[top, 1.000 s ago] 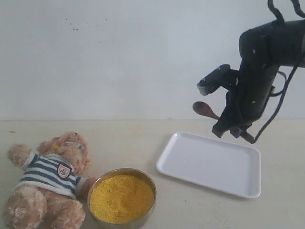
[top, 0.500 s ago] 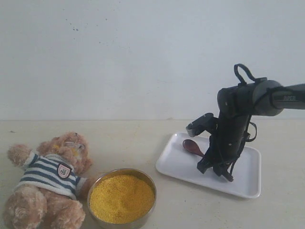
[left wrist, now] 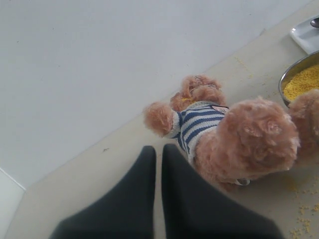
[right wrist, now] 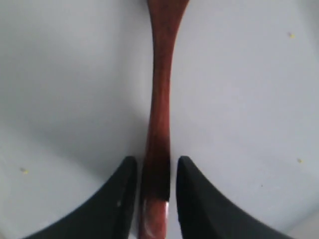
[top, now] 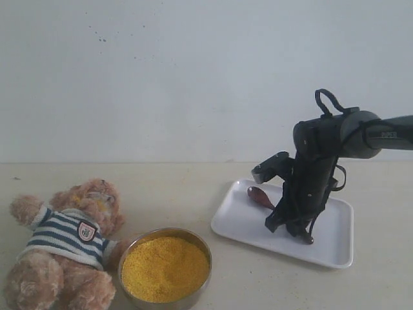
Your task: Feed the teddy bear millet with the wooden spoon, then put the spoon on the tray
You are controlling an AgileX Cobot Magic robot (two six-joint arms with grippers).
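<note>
The wooden spoon point(top: 260, 196) lies on the white tray point(top: 246, 224), bowl end toward the bear side, handle running under my right gripper point(top: 298, 231). In the right wrist view the spoon handle point(right wrist: 160, 99) sits between the fingers of the right gripper point(right wrist: 155, 164), and thin gaps beside it show the tray point(right wrist: 75, 74). The teddy bear point(top: 68, 239) lies at the front left, next to the metal bowl of millet point(top: 165, 266). My left gripper point(left wrist: 159, 152) is shut on nothing, beside the bear point(left wrist: 224, 134); it is out of the exterior view.
Loose millet grains point(left wrist: 301, 226) are scattered on the table by the bear's leg. A few grains point(right wrist: 290, 35) lie on the tray. A plain white wall point(top: 193, 77) backs the table.
The right arm came down from above the tray and set the spoon on it. In the last half second the spoon settled flat and the fingers eased off the handle. Bear and bowl stayed put.
</note>
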